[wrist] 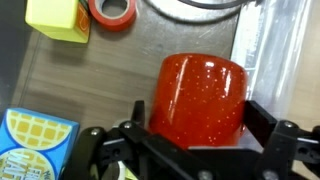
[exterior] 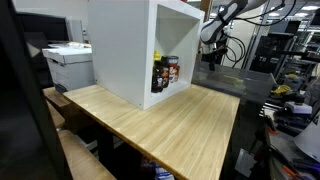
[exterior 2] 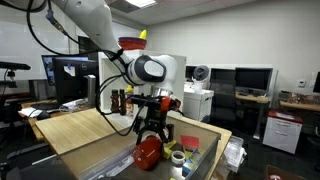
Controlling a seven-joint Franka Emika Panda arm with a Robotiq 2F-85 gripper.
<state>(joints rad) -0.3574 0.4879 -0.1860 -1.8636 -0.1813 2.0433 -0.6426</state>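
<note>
A red speckled plastic cup (wrist: 200, 85) lies on its side on a grey-brown surface. In the wrist view my gripper (wrist: 200, 115) stands open, one black finger (wrist: 136, 108) on each side of the cup's lower end; I cannot tell whether the pads touch it. In an exterior view the gripper (exterior 2: 152, 130) points down just above the red cup (exterior 2: 148, 153), past the end of the wooden table (exterior 2: 80, 128). From the opposite side the gripper (exterior: 210, 48) shows small beyond the table's far edge, and the cup is hidden there.
Around the cup lie a yellow block (wrist: 58, 18), a red tape roll (wrist: 112, 12), a blue waffle box (wrist: 35, 140) and clear plastic (wrist: 285, 50). A white open cabinet (exterior: 135, 45) holding bottles (exterior: 166, 72) stands on the wooden table (exterior: 170, 125).
</note>
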